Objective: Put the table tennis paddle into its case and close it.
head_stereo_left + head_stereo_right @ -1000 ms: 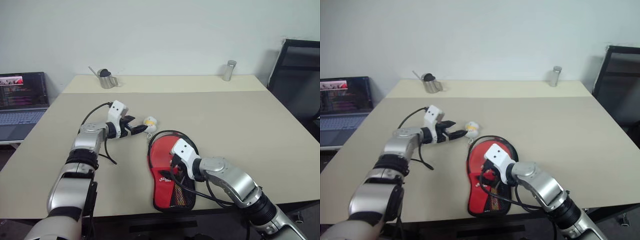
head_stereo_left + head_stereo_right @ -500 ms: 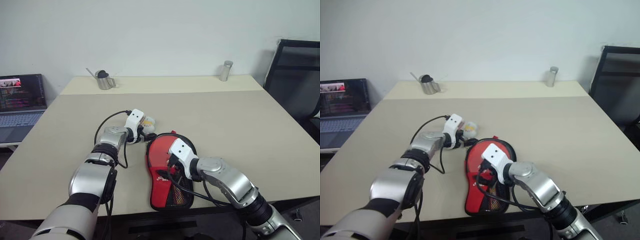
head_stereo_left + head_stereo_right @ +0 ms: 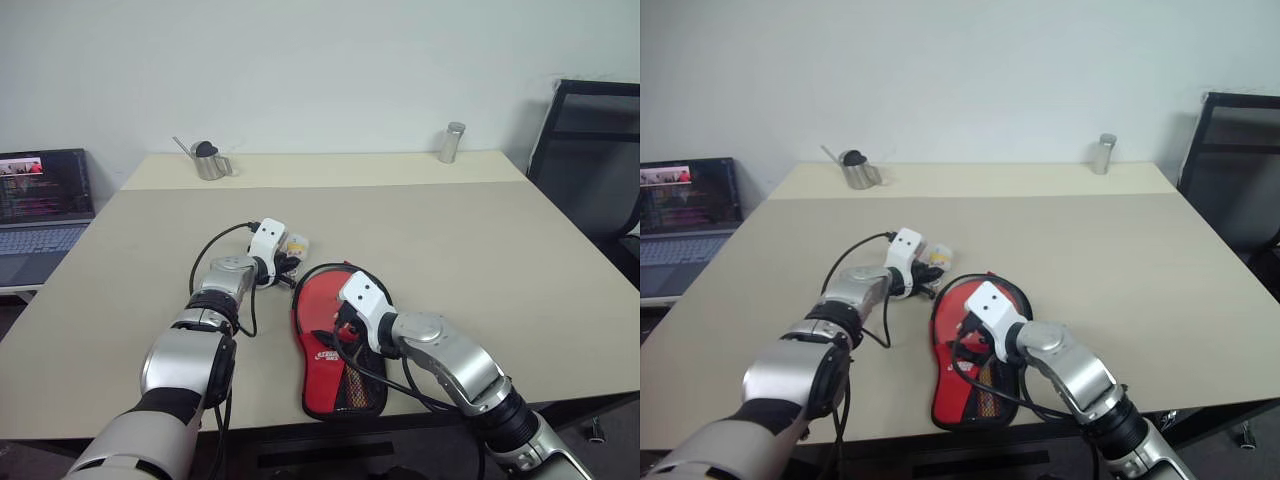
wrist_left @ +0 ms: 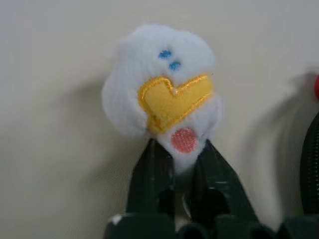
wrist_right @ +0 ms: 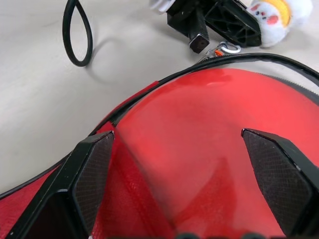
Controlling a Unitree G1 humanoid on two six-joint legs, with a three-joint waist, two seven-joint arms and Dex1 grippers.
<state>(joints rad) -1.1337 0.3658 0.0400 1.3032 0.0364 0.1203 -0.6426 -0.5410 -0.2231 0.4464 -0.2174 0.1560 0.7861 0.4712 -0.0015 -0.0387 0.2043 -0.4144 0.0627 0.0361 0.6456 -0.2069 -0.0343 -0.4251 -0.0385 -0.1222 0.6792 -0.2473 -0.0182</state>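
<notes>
The case [image 3: 345, 375] lies near the table's front edge, red with white lettering and a black mesh pocket. Its black zip edge [image 5: 249, 59] stands open around the round end. Inside that end the paddle's smooth red face [image 5: 199, 109] shows; its handle is hidden under the cover. My right gripper [image 5: 177, 139] hovers open just over the red face. A white plush charm [image 4: 159, 84] with a yellow scarf-like band lies beside the case's top, clipped by a small metal clasp [image 5: 223, 49] at the zip. My left gripper [image 4: 182, 149] is shut on the charm's lower end.
A small metal watering can [image 3: 208, 160] and a metal cylinder [image 3: 452, 142] stand at the table's far edge. A laptop [image 3: 40, 200] sits off to the left and a black chair [image 3: 590, 150] to the right. My left arm's black cable [image 5: 77, 35] loops on the table.
My left gripper came in to the plush charm beside the case and closed on it; half a second ago it was still open. The right gripper has stayed open over the case.
</notes>
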